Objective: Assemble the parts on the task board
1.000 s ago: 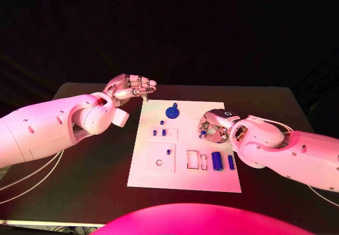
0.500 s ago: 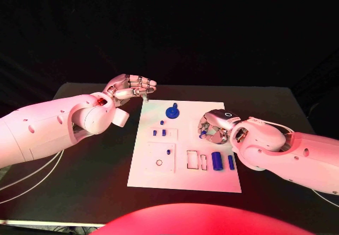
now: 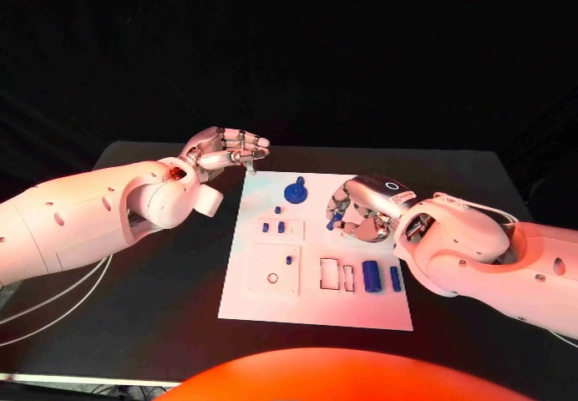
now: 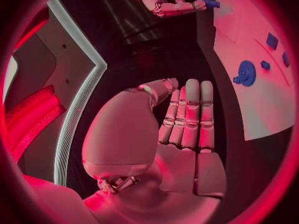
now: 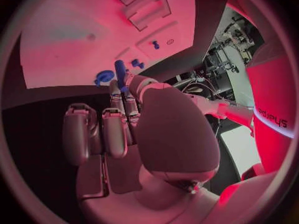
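R hand (image 3: 362,215) pinches a blue peg (image 5: 120,69) over the task board (image 3: 316,301); L hand (image 3: 225,149) curled, holding nothing. Best keep peg upright, align w/ its hole before lowering

From my wrist camera, the right hand (image 5: 134,119) pinches a blue peg (image 5: 120,75) between thumb and a finger, the other fingers lying side by side. Beyond the peg lies the white board (image 5: 81,40), with a round blue part (image 5: 104,77) near its edge and two small blue parts (image 5: 155,44) by a raised block.
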`<action>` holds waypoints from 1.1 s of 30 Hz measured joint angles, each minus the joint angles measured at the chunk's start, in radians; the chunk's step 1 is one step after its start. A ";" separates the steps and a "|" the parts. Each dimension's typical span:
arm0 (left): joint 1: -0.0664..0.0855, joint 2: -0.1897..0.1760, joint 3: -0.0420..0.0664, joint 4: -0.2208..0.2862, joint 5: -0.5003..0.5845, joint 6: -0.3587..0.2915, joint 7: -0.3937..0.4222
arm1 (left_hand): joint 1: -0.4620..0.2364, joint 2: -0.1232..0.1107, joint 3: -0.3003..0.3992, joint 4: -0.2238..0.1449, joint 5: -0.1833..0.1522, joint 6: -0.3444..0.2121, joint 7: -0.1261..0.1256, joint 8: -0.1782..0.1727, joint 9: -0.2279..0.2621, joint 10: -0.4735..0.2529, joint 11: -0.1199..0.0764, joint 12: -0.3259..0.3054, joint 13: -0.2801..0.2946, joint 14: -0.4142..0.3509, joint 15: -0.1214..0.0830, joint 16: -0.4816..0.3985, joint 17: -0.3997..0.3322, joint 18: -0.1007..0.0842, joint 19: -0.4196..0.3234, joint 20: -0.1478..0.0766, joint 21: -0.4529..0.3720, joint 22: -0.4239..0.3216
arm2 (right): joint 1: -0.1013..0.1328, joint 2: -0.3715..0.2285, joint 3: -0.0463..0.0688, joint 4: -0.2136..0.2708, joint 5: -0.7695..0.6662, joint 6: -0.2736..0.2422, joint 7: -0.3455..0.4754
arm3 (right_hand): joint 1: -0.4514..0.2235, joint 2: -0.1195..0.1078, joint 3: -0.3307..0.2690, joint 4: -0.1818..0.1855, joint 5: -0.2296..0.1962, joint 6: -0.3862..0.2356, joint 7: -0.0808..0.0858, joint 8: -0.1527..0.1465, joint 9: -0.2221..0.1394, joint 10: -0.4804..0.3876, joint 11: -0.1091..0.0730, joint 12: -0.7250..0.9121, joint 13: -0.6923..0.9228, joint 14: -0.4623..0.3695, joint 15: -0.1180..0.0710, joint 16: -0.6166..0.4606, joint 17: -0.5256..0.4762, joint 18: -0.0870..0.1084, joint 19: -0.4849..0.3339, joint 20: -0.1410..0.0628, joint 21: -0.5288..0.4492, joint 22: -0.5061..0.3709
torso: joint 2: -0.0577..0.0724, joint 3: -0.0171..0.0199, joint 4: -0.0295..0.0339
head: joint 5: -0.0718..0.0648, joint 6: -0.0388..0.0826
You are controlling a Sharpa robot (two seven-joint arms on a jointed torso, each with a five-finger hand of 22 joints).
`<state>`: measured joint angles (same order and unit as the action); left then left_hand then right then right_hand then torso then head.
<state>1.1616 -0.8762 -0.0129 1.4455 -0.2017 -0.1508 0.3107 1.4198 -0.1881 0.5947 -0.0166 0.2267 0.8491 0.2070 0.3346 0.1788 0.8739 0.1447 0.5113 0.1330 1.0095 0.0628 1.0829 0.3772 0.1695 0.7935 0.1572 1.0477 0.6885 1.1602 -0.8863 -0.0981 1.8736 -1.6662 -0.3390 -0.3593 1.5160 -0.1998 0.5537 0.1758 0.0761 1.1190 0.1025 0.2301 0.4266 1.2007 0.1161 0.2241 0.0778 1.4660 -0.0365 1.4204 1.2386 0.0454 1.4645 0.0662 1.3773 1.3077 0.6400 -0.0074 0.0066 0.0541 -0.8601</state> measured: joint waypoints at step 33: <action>0.000 0.012 0.000 0.001 0.004 0.002 0.000 | -0.005 0.005 -0.003 -0.003 0.000 0.000 0.000 0.005 -0.001 0.000 0.000 0.004 -0.001 0.000 0.000 -0.004 -0.001 0.000 0.000 0.000 -0.004 -0.002 | -0.140 0.251 -0.028 -0.106 0.018 -0.025 0.054 | -0.008 0.002 0.000 -0.003 0.017 -0.003 0.003 0.004 0.007 0.003 0.003 -0.013 0.000 0.000 0.000 -0.004 -0.007 0.000 0.000 0.000 -0.001 0.000 | 0.004 0.0019 0.0010 | 0.042 -0.012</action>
<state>1.1613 -0.8645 -0.0131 1.4466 -0.1974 -0.1489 0.3109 1.4145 -0.1828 0.5918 -0.0195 0.2266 0.8491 0.2070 0.3395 0.1777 0.8740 0.1446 0.5151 0.1317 1.0095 0.0628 1.0791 0.3761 0.1697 0.7935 0.1572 1.0434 0.6867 1.0202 -0.6351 -0.1257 1.7680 -1.6478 -0.3638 -0.3053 1.5077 -0.1979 0.5536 0.1730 0.0931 1.1157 0.1055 0.2345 0.4332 1.2039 0.1193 0.2115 0.0781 1.4663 -0.0361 1.4165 1.2311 0.0454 1.4645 0.0663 1.3767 1.3074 0.6437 -0.0055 0.0076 0.0963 -0.8725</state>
